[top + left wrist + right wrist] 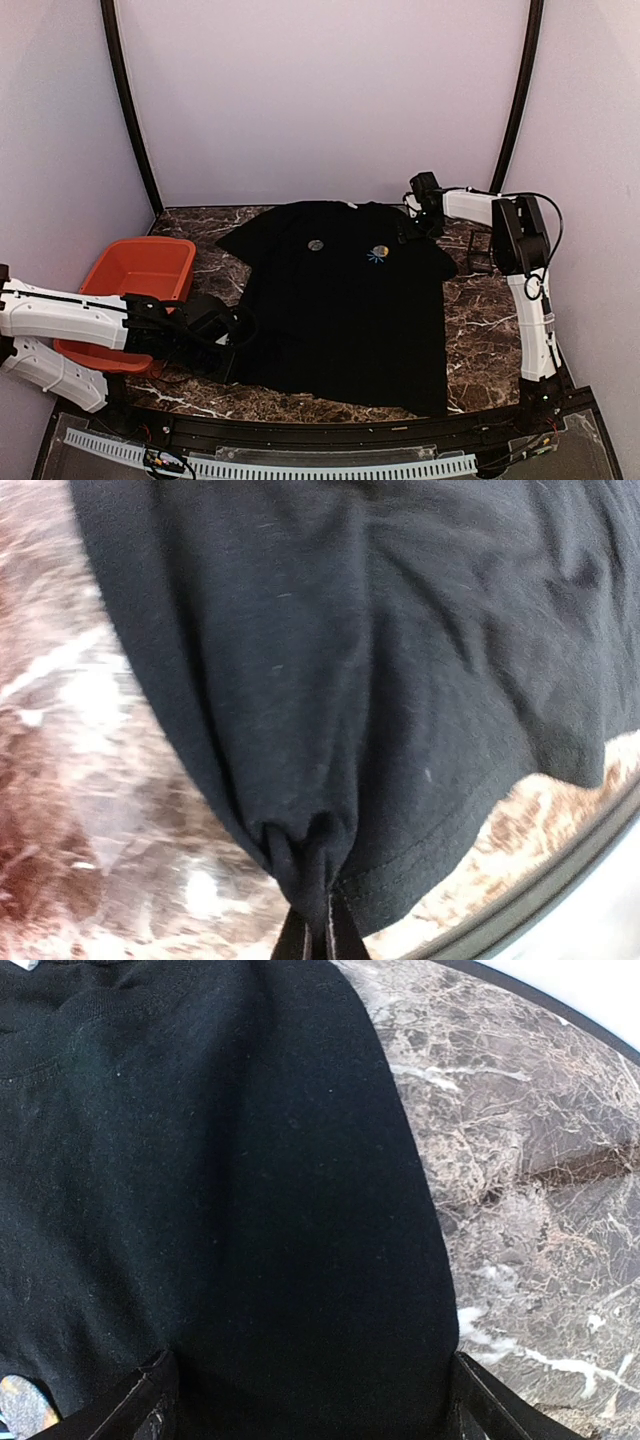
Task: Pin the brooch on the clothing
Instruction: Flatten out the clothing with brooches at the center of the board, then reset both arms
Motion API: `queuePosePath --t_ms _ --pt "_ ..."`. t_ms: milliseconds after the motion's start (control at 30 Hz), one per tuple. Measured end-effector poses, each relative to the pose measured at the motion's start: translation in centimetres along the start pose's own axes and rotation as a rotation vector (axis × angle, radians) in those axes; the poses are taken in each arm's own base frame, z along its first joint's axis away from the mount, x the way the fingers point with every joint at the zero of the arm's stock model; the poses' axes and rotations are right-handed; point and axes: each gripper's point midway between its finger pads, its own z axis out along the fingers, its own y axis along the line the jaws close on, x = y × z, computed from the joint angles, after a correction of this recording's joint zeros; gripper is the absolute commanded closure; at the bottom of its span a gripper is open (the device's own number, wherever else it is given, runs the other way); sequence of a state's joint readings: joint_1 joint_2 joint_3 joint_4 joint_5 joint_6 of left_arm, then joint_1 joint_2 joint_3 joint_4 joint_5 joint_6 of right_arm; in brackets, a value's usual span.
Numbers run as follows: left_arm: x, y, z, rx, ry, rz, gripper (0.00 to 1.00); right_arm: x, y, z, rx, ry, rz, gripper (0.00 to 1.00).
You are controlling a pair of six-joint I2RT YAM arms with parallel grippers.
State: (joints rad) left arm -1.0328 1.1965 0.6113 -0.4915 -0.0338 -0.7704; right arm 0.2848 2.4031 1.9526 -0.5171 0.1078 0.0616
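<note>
The clothing (pixel 340 310), a black T-shirt, lies flat on the marble table with a blue-and-yellow starburst print (pixel 378 255) on its chest. A small round grey brooch (pixel 315 244) rests on the chest left of the print; whether it is fastened I cannot tell. My left gripper (pixel 230 343) is shut on the shirt's near-left hem corner, and the fabric (pixel 310 850) bunches between its fingertips (pixel 345 940). My right gripper (pixel 412 222) is open at the far-right shoulder. Its fingers (pixel 155 1395) stand wide over the black cloth (pixel 250 1210).
A red plastic basin (pixel 140 270) stands at the table's left, just behind my left arm. Bare marble (pixel 490 330) shows to the right of the shirt. A dark rail (pixel 320 425) runs along the near edge, and walls enclose the other three sides.
</note>
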Motion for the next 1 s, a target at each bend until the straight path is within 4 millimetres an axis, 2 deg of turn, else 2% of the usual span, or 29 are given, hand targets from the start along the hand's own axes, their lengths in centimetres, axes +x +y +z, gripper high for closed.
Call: queuePosePath --t_ms 100,167,233,267,300,333,367,400,467,600,767,933,1000 --pt "0.6 -1.8 -0.2 0.02 0.015 0.06 0.99 0.0 0.0 -0.3 -0.007 0.004 0.001 0.09" --pt "0.9 -3.1 -0.3 0.036 0.021 0.097 0.99 -0.2 0.0 -0.9 -0.011 0.001 0.0 0.03" --pt "1.2 -4.1 -0.5 0.047 0.024 0.128 0.92 -0.7 0.1 -1.8 -0.019 -0.01 0.003 0.01" --pt "1.2 -4.4 -0.7 0.049 0.021 0.138 0.75 -1.0 0.1 -2.5 -0.024 -0.019 0.001 0.01" --pt "1.2 -4.5 -0.9 0.045 0.019 0.145 0.64 -1.3 0.1 -3.3 -0.031 -0.029 0.001 0.01" --pt "1.1 -4.5 -1.1 0.035 0.013 0.149 0.43 -1.6 0.2 -4.3 -0.039 -0.041 0.002 0.01" --pt "1.0 -4.3 -1.5 0.023 0.006 0.152 0.35 -2.0 0.2 -5.5 -0.044 -0.056 0.002 0.01" --pt "0.9 -4.0 -1.8 0.007 -0.003 0.151 0.18 -2.2 0.2 -6.5 -0.049 -0.069 0.004 0.01" --pt "0.4 -2.9 -2.9 -0.031 -0.04 0.138 0.05 -2.5 0.2 -9.3 -0.063 -0.105 0.011 0.01" --pt "-0.9 -0.9 -5.4 -0.099 -0.136 0.106 0.01 -1.3 0.2 -14.4 -0.094 -0.167 0.038 0.01" --pt "-3.4 0.3 -8.1 -0.183 -0.264 0.12 0.01 2.0 0.6 -20.6 -0.157 -0.229 0.074 0.01" --pt "-9.0 -0.2 -13.1 -0.249 -0.451 0.176 0.01 5.6 2.5 -27.3 -0.234 -0.35 0.026 0.01" --pt "-11.5 0.7 -14.7 -0.251 -0.512 0.142 0.01 7.2 3.3 -30.4 -0.269 -0.408 0.006 0.01"
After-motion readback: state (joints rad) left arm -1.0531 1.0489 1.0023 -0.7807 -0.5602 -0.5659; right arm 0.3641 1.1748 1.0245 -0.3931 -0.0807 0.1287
